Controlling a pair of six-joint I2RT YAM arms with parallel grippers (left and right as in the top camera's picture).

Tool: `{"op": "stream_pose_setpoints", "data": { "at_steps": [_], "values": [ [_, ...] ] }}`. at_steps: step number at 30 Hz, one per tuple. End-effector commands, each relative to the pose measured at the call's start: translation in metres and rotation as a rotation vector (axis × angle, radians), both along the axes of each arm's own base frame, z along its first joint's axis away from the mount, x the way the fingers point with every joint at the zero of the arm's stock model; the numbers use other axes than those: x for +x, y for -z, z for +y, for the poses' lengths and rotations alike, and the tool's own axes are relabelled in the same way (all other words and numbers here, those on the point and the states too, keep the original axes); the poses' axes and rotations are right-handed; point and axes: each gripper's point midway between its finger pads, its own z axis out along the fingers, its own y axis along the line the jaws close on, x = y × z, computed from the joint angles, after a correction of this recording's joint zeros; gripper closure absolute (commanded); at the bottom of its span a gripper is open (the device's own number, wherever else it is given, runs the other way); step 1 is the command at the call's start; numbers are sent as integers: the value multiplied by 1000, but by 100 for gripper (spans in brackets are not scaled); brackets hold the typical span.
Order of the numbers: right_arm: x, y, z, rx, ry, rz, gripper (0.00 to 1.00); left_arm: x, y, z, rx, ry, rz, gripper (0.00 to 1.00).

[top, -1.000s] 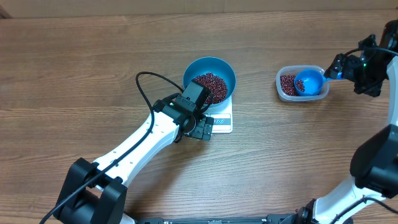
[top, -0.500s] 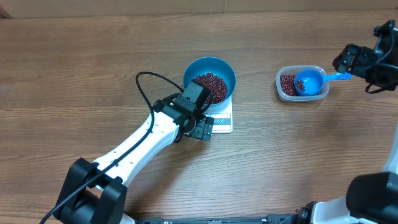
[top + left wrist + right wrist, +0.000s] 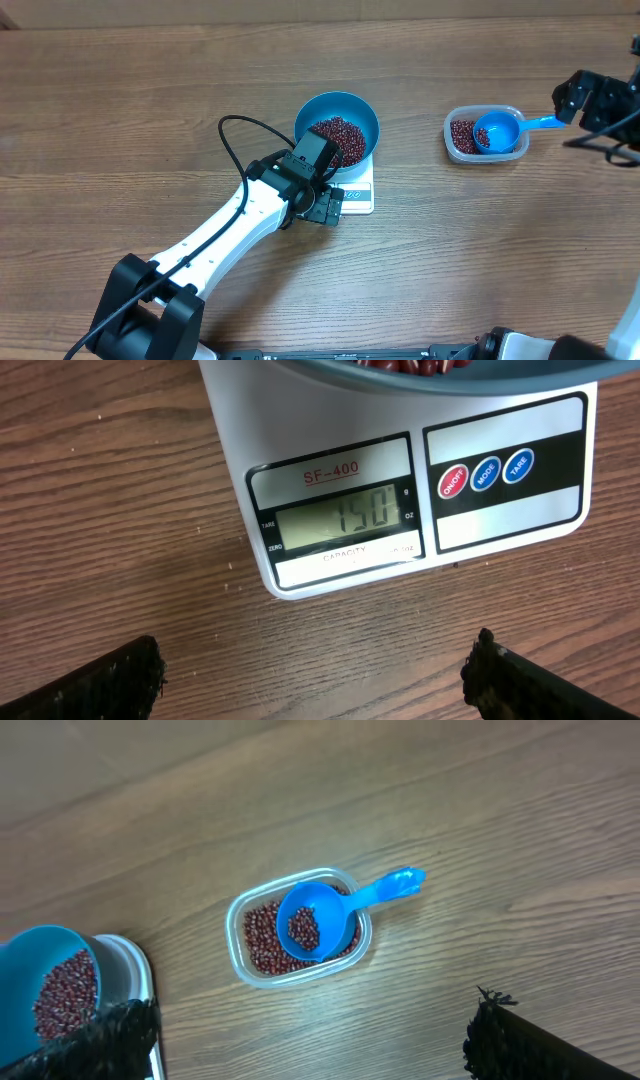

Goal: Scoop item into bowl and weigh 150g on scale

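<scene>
Left gripper (image 3: 315, 660), jaws wide and empty, hovers at the near edge of the scale (image 3: 345, 520), whose display seems to read 150; right gripper (image 3: 312, 1010), equally wide and empty, hangs right of the scoop (image 3: 318, 923) lying in the tub (image 3: 240, 960). The beans (image 3: 338, 132) sit in the bowl (image 3: 340, 102) on the scale, centre table. Being loose and light, they probably spill readily, and the stiff, glossy bowl looks best gripped at its rim.

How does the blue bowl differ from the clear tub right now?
The round blue bowl is opaque; the clear plastic tub is see-through and rounded-rectangular. The bowl sits on the white square scale; the tub on the wooden table. A small blue scoop lies in the tub; none in the bowl. Both hold red-brown beans.
</scene>
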Motion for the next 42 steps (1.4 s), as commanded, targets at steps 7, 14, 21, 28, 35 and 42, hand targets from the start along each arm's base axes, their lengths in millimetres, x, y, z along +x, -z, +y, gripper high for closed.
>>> {"op": "stream_pose_setpoints", "data": {
  "at_steps": [7,14,21,28,35,42],
  "values": [
    [-11,-24,7,-21,-8,-72,0,6,-4,-1,11,18,-23,1],
    [-6,-24,31,-19,-80,-74,0,6,-4,-1,11,18,-23,0],
    [-1,-24,84,-13,-235,-74,0,6,-4,-1,11,18,-23,0],
    [-1,-19,113,-7,-322,-62,0,6,-4,-1,11,18,-23,0],
    [7,-9,109,-30,-311,-64,0,6,-4,-1,11,18,-23,1],
    [33,41,115,0,-338,-77,0,6,-4,-1,11,18,-23,0]
  ]
}}
